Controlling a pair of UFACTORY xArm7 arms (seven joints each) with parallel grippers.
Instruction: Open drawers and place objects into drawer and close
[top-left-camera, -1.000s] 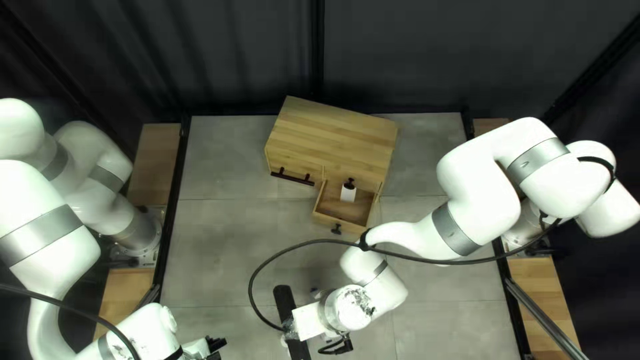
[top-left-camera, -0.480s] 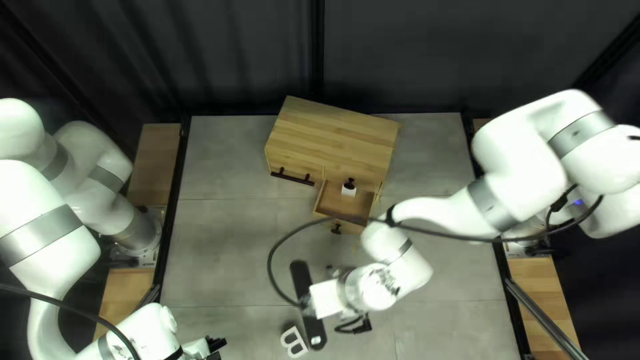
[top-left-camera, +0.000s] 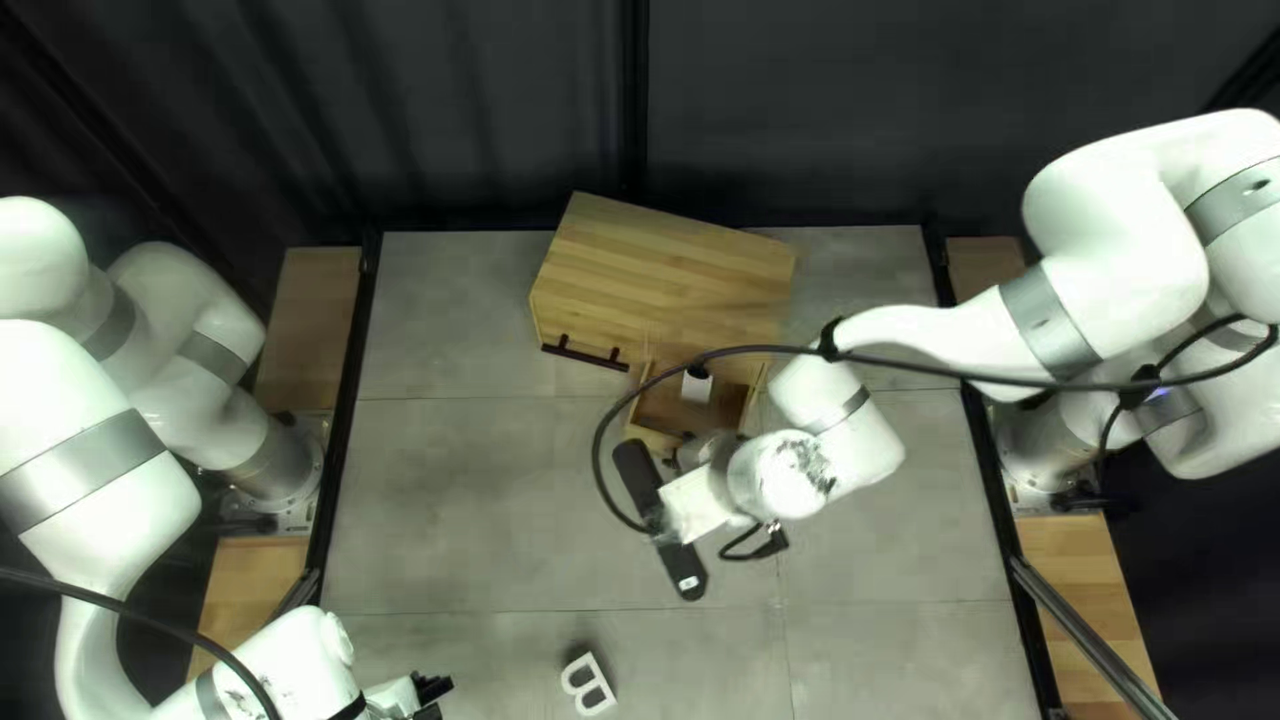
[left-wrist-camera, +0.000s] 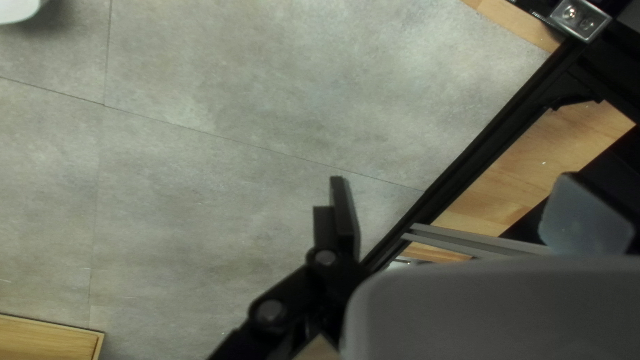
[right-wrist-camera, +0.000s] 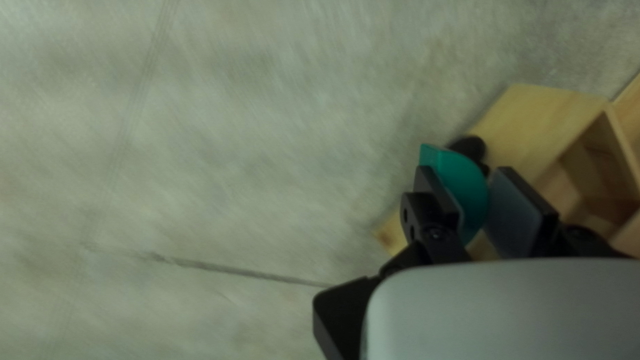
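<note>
Standing wide apart, the left gripper's [top-left-camera: 430, 690] fingers hang near the grey desk's [top-left-camera: 467, 480] left edge. To the right of those fingers, well apart from them, a white letter-shaped piece [top-left-camera: 588, 684] lies on the desk. Farther off from them, toward the desk's far side, sits a pale wooden cabinet [top-left-camera: 667, 267], light-grained, with a dark bar handle [top-left-camera: 584, 354] and, right of that, a drawer [top-left-camera: 654, 438] pulled out, a small white block [top-left-camera: 696, 387] inside. Just beside this drawer, the right gripper's [top-left-camera: 696, 504] fingers are closed on a teal piece [right-wrist-camera: 467, 183], smooth and plain, curved along one side like a half disc; its end sticks out ahead of them. In the right wrist view the drawer's round dark knob [right-wrist-camera: 469, 147] shows just past the fingertips, beside the teal piece.
</note>
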